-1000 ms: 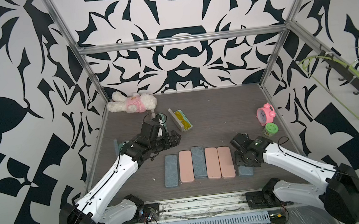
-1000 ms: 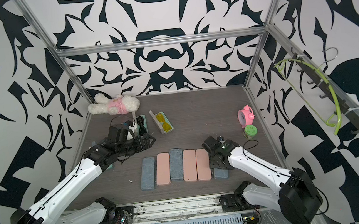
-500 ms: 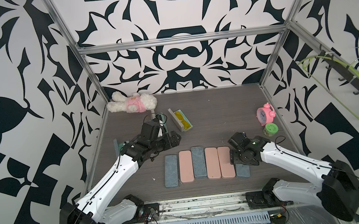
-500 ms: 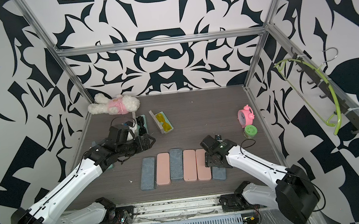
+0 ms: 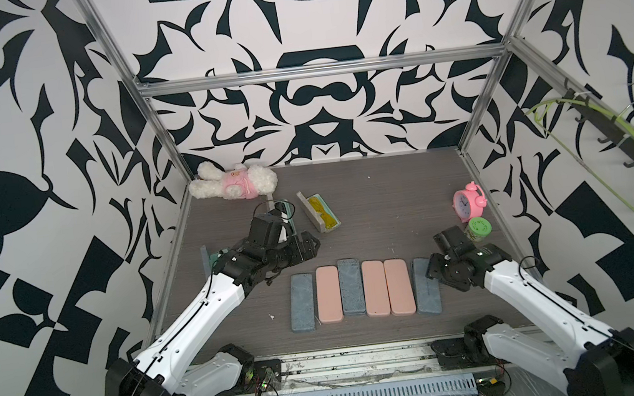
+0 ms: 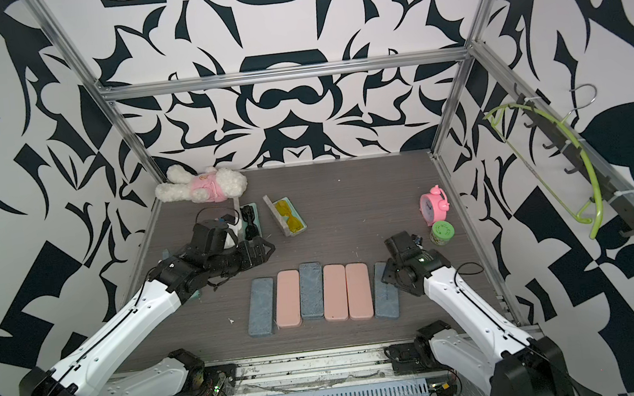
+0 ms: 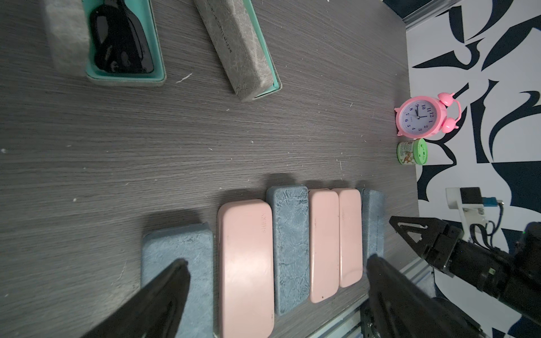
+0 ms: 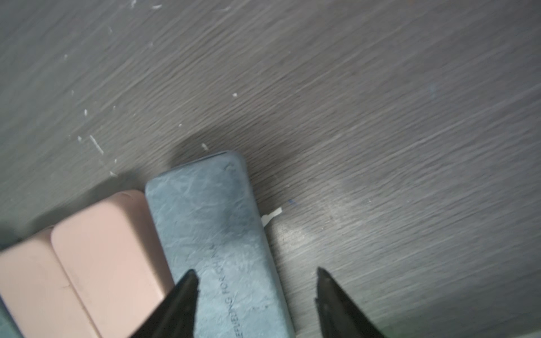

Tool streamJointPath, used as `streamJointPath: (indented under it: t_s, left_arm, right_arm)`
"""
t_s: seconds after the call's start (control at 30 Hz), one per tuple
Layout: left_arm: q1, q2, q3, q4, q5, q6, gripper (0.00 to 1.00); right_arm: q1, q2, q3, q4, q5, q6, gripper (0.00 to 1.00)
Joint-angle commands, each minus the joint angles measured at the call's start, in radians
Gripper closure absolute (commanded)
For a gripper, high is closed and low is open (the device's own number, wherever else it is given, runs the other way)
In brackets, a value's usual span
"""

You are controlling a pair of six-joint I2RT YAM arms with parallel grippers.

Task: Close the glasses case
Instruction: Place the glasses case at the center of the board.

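Note:
Two glasses cases lie open at the back left. One holds yellow glasses [image 5: 319,217] [image 6: 286,219], its grey lid [image 7: 237,46] standing up. The other, teal-lined, holds black glasses [image 6: 250,222] [image 7: 123,44]. My left gripper [image 5: 310,246] [image 6: 266,248] [image 7: 276,262] hovers open and empty in front of these two, touching neither. My right gripper [image 5: 433,273] [image 6: 388,276] [image 8: 256,276] is open low over the far end of the rightmost blue closed case [image 5: 426,290] [image 8: 210,222]. One finger is over the lid, the other over bare table beside it.
Several closed cases, blue and pink, lie side by side in a row [image 5: 351,293] near the front edge. A plush rabbit [image 5: 233,181] lies at the back left. By the right wall stand a pink alarm clock [image 5: 469,207] and a green-lidded jar [image 5: 478,229].
My right gripper has drawn back to the right, and the rightmost blue case now shows at full length beside the pink one. The left arm has not moved.

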Motion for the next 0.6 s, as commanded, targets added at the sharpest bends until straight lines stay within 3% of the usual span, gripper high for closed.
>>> streamJointPath:
  t_s: [0.0, 0.27, 0.57]
  left_arm:
    - [0.004, -0.012, -0.019, 0.001, 0.01, -0.004, 0.0]
    - [0.004, -0.009, -0.019, 0.0, 0.01, -0.004, 0.01]
    - [0.005, -0.003, -0.019, -0.004, 0.005, -0.002, 0.0]
  right_arm:
    - [-0.066, -0.009, -0.029, 0.075, -0.128, -0.042, 0.42]
    - [-0.084, 0.027, -0.076, 0.188, -0.191, -0.068, 0.57]
    - [-0.084, 0.022, -0.123, 0.22, -0.214, -0.066, 0.63]
